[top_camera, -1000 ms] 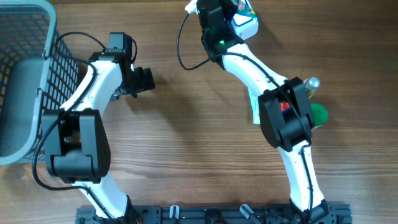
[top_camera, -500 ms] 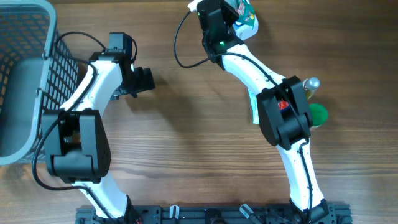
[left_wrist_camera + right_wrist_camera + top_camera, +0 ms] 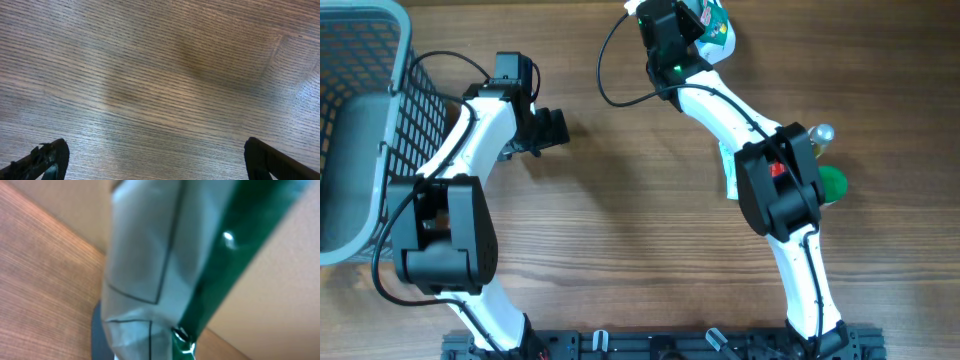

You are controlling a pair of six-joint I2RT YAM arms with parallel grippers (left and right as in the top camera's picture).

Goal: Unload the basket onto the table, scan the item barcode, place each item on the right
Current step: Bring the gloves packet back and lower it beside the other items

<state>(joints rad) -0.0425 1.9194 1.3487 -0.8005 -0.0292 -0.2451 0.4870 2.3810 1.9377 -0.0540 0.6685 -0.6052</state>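
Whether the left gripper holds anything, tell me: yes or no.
No: the left gripper stands open over the wooden table, nothing between its fingers.

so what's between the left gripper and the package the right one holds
Overhead view: bare wooden table, crossed only by a black cable loop near the package; nothing else beside the left gripper.

- A basket (image 3: 415,110) stood at the left edge of the bench (image 3: 620,230).
- The left tool (image 3: 552,130) hung just right of the basket.
- The right tool (image 3: 692,22) was at the far edge, with a packet (image 3: 717,38) in it.
- A bottle (image 3: 828,165) lay right of that arm's elbow.
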